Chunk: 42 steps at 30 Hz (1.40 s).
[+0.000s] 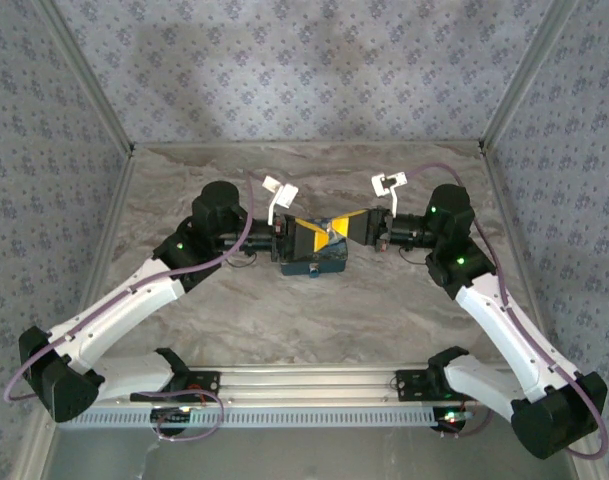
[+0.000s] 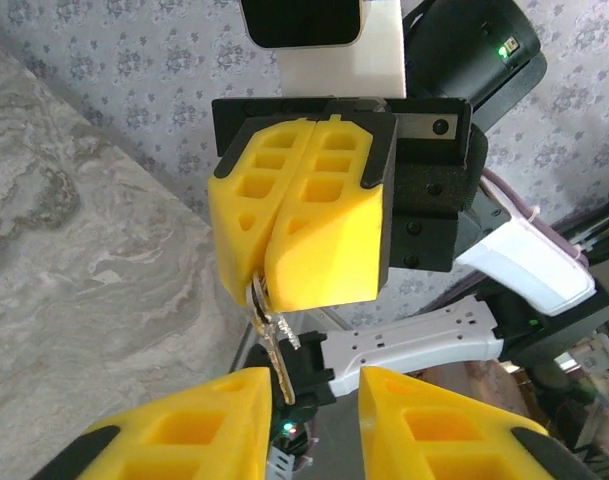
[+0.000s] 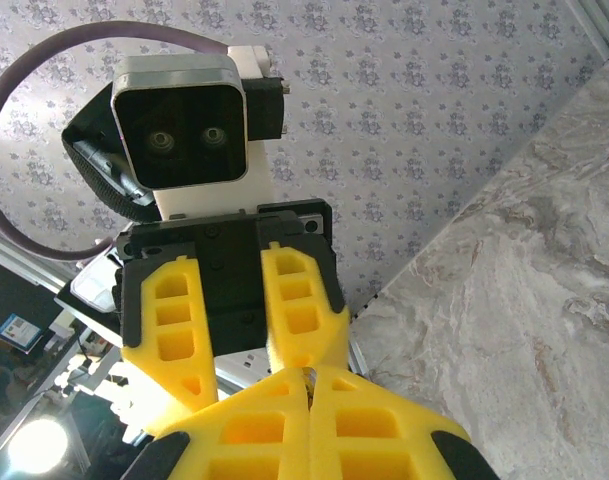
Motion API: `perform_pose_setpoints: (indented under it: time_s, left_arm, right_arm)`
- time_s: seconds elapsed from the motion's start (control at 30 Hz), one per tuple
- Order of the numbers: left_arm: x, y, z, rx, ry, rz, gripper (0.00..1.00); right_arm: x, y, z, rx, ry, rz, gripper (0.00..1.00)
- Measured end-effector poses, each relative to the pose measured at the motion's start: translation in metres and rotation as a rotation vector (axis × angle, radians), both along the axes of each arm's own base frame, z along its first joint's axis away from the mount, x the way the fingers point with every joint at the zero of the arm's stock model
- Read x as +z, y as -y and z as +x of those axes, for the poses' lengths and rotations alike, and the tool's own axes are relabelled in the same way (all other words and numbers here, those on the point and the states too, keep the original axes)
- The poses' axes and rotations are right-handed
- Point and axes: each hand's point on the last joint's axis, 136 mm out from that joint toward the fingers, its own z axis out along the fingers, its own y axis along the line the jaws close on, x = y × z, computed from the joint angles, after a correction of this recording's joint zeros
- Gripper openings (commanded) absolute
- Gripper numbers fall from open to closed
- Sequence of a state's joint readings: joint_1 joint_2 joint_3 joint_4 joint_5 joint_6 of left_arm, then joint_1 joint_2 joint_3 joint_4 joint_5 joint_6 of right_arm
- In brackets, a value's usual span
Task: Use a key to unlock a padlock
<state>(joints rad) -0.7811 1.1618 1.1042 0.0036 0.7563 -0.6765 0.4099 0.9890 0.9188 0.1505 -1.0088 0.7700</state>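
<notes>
Both grippers meet tip to tip above the middle of the table. My right gripper point(image 1: 351, 228) point(image 3: 309, 378) is shut on the head of a brass key point(image 2: 270, 345). In the left wrist view the right gripper point(image 2: 264, 285) hangs above, and the key's blade points down out of its yellow fingers. My left gripper point(image 1: 319, 236) point(image 2: 314, 385) is open; the blade tip sits in its gap, close to the left finger point(image 2: 209, 420). A dark blue-grey block point(image 1: 314, 264) lies on the table under the fingertips. I cannot tell whether it is the padlock.
The marble-patterned tabletop point(image 1: 314, 320) is bounded by patterned walls at the back and sides point(image 1: 304, 70). A metal rail point(image 1: 304, 385) with both arm bases runs along the near edge.
</notes>
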Motion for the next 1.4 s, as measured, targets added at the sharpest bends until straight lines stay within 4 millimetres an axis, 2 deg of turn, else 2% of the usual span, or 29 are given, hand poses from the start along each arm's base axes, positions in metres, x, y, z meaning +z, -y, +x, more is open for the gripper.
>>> perform_pose_setpoints:
  time_s: [0.3, 0.33, 0.47, 0.57, 0.63, 0.67, 0.77, 0.8, 0.93, 1.0, 1.1, 1.2, 1.3, 1.4]
  left_arm:
    - [-0.008, 0.007, 0.004, -0.011, -0.019, 0.011, 0.27]
    - [-0.009, 0.007, 0.005, -0.014, -0.023, 0.012, 0.25]
    - [-0.01, 0.008, 0.006, -0.013, -0.035, 0.013, 0.06]
    - [-0.011, 0.008, 0.006, -0.01, -0.037, 0.016, 0.0]
    - [-0.011, 0.008, 0.007, -0.007, -0.033, 0.016, 0.0]
    - [-0.012, 0.008, 0.007, -0.005, -0.032, 0.018, 0.0]
    - [-0.016, 0.007, 0.009, 0.006, -0.034, 0.04, 0.0]
    - [-0.019, 0.007, 0.008, 0.008, -0.039, 0.055, 0.0]
    - [-0.026, 0.005, 0.012, 0.02, -0.058, 0.147, 0.0]
    - [-0.028, 0.007, 0.016, 0.023, -0.063, 0.191, 0.0]
    - [-0.044, 0.008, 0.02, 0.016, -0.097, 0.284, 0.0]
    - [-0.073, 0.01, 0.025, 0.004, -0.155, 0.408, 0.0]
    - [-0.104, 0.008, 0.025, -0.024, -0.22, 0.523, 0.0]
    - [-0.126, 0.004, 0.019, -0.062, -0.271, 0.607, 0.0]
  right_arm:
    - [0.002, 0.0, 0.001, -0.007, 0.01, 0.004, 0.0]
    - [0.002, 0.0, 0.001, -0.008, 0.01, 0.004, 0.0]
    - [0.0, 0.001, 0.003, -0.014, 0.008, 0.004, 0.0]
    - [0.0, 0.002, 0.004, -0.019, 0.009, 0.004, 0.0]
    - [0.0, 0.003, 0.004, -0.02, 0.01, 0.004, 0.0]
    - [0.0, 0.003, 0.003, -0.021, 0.011, 0.003, 0.05]
    - [-0.004, 0.005, 0.004, -0.029, 0.004, -0.01, 0.37]
    - [-0.006, 0.007, 0.004, -0.037, 0.01, -0.016, 0.43]
    - [-0.018, 0.018, 0.015, -0.111, 0.002, -0.06, 0.49]
    - [-0.027, 0.024, 0.023, -0.164, 0.0, -0.087, 0.6]
    - [-0.046, 0.033, 0.034, -0.261, 0.003, -0.132, 0.62]
    - [-0.072, 0.038, 0.04, -0.311, -0.001, -0.169, 0.62]
    - [-0.095, 0.04, 0.044, -0.323, -0.033, -0.198, 0.56]
    - [-0.103, 0.04, 0.048, -0.299, -0.052, -0.183, 0.46]
